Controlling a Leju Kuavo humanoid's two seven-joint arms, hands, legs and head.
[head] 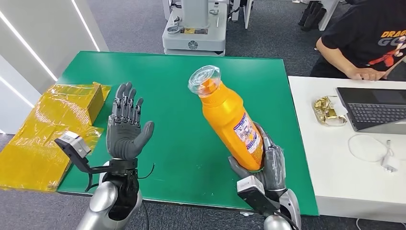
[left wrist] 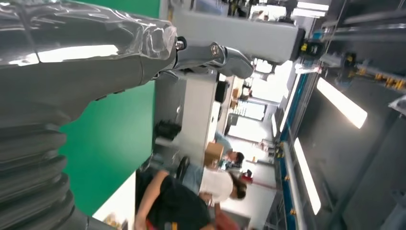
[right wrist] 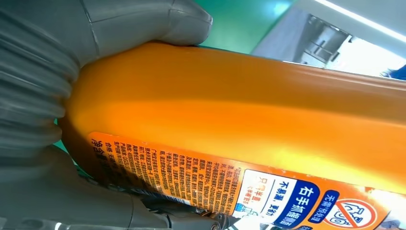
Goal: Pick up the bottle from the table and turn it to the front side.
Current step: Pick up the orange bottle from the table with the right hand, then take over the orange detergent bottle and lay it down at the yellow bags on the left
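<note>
Right hand is gripping the orange plastic bottle with clear cap by its base, tilted above the green worktop, back label showing, so rotating slowly should help; left hand is hovering, fingers spread, empty.

bottle in right hand above table; left hand leftward.

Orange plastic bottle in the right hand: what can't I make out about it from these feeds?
- Base of the orange plastic bottle: head view, hidden inside the right hand.
- Label's fine print: right wrist view, too blurred to read in full.
- Clear cap: whether it is sealed cannot be told.
- Bottle's far side: turned away from every camera.
</note>
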